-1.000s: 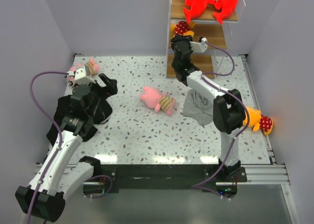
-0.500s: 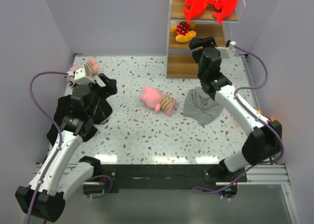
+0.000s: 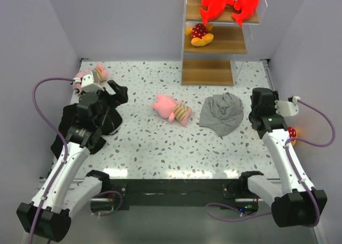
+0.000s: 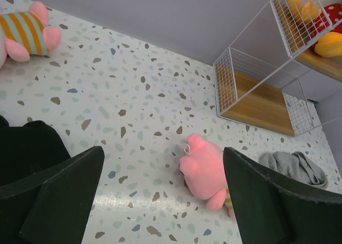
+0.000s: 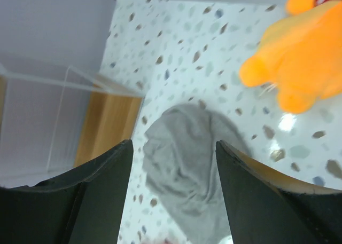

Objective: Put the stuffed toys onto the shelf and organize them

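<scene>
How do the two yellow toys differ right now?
The shelf yellow toy lies on the middle board of the shelf; the table yellow toy lies on the table by the right edge, not yet placed. From above, the shelf one shows whole; the table one is mostly hidden by the right arm. Both are yellow-orange with red.

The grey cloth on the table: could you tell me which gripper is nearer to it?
Right. The right gripper hovers just right of the grey cloth; the left gripper is far to its left, by the black cloth.
</scene>
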{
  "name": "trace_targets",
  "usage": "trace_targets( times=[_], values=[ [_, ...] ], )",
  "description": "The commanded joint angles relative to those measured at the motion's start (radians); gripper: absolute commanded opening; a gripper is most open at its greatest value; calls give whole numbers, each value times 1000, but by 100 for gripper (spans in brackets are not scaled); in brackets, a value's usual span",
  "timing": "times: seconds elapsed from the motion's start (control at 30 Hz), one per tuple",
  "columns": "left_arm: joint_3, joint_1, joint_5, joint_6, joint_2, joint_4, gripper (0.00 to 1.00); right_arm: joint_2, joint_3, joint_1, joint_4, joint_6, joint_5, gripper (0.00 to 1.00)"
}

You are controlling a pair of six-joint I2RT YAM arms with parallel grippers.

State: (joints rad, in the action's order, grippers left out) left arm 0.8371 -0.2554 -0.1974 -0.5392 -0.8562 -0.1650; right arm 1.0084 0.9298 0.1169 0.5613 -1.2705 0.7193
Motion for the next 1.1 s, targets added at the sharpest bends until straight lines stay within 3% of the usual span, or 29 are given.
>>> trace_targets(
  times=[0.0, 0.1, 0.17, 0.3, 0.4, 0.8, 1.0, 1.07],
  values=[
    [-7, 2, 26, -7, 2, 53, 98, 71, 36, -146, 144, 28, 37, 67],
    [-9, 2, 35, -10, -4, 55, 98, 157, 64, -223, 134, 164, 32, 71],
    [-9, 2, 46, -11, -9, 56, 98, 205, 63, -226, 76, 346, 81, 77],
    [-10, 2, 59, -16, -15, 61, 98, 275, 66, -227, -38, 634, 104, 77],
    [-18, 2, 65, -19, -15, 64, 98, 383, 79, -227, -46, 756, 134, 77],
    [-24, -2, 72, -21, -33, 73, 97, 627, 70, -226, -109, 898, 237, 78],
    [-24, -2, 50, -15, -27, 67, 97, 616, 69, -227, -127, 927, 187, 66],
    [-26, -2, 41, -13, -24, 65, 97, 624, 66, -227, -124, 925, 184, 57]
  ],
)
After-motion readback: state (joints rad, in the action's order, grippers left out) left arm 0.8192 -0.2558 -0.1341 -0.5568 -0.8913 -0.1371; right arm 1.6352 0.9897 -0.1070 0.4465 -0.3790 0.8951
